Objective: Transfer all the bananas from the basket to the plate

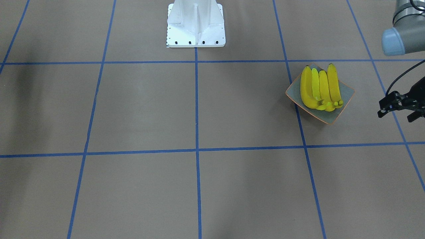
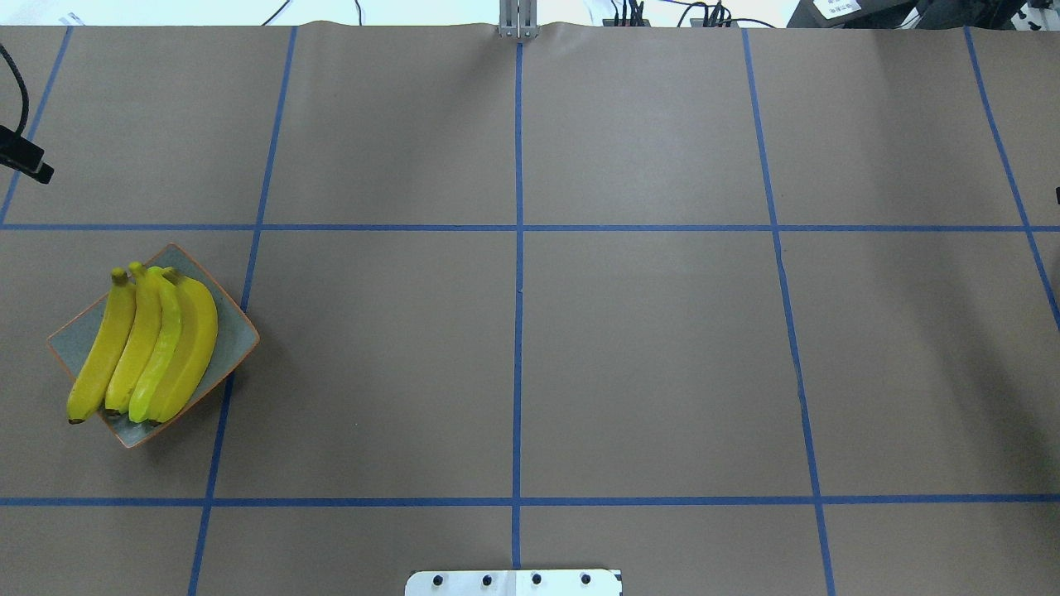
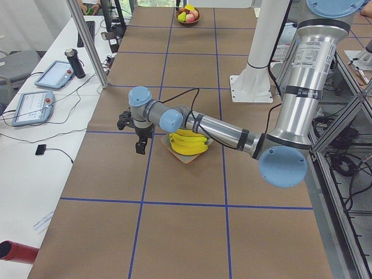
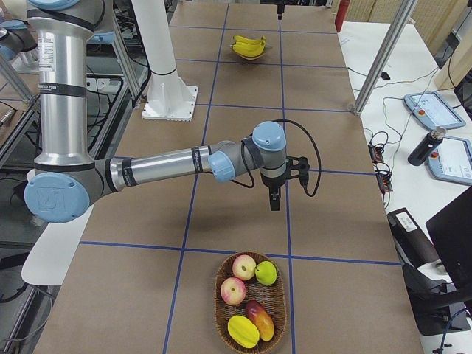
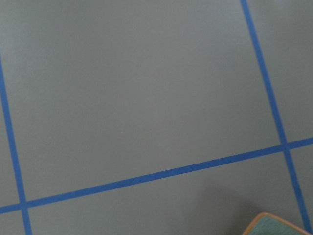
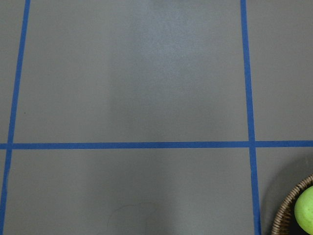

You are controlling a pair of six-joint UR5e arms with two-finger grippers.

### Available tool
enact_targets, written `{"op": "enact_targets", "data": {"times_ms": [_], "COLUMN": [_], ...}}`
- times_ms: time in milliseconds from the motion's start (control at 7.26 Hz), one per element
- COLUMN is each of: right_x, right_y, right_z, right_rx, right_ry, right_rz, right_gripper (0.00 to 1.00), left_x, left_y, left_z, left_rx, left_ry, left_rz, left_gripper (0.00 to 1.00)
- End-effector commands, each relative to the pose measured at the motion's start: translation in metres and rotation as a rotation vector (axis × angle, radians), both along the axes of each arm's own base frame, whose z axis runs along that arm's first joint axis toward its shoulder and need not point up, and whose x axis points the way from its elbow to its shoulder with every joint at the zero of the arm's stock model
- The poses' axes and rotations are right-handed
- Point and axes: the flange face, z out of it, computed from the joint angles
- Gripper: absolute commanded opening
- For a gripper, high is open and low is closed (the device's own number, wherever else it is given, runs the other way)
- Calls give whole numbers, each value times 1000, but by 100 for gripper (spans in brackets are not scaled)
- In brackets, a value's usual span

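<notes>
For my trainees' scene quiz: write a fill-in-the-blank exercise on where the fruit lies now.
The plate holds ____ bananas.
The plate sits on the robot's ____ side.
The basket, with other fruit, sits on its ____ side.
The left tool, near the plate, grips ____.
Missing words: four; left; right; nothing.

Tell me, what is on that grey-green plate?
Four yellow bananas lie side by side on the plate. The plate's middle is covered, so anything underneath cannot be seen.

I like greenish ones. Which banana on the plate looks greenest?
The lime-yellow banana, third from left overhead; the other three are deeper golden yellow.
</notes>
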Motion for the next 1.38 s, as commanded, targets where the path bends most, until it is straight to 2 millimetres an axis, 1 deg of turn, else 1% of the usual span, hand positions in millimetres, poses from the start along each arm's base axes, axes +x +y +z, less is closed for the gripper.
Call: {"op": "enact_targets", "data": {"times_ms": [0,276,551,827,1240], "right_x": [7,6,7,7,7], "right_y": [-2,-5,-6,-6,-6], "right_z": [15,19,18,18,17], "right_rx": [-6,-13,-12,-12,-9], "right_ry": [14,14,14,14,13], "right_rz": [-18,-19,-17,-17,-17], "right_gripper": [100,100,100,100,100], "left_x": [-14,-14,-14,-16,-16], "left_y": [3,4,4,9,9], "left_z": [17,16,15,20,19], "left_rx": [22,21,20,15,18], "left_ry": [-27,-26,-24,-23,-22], "left_rz": [51,52,50,49,49], "left_gripper": [100,100,100,100,100]}}
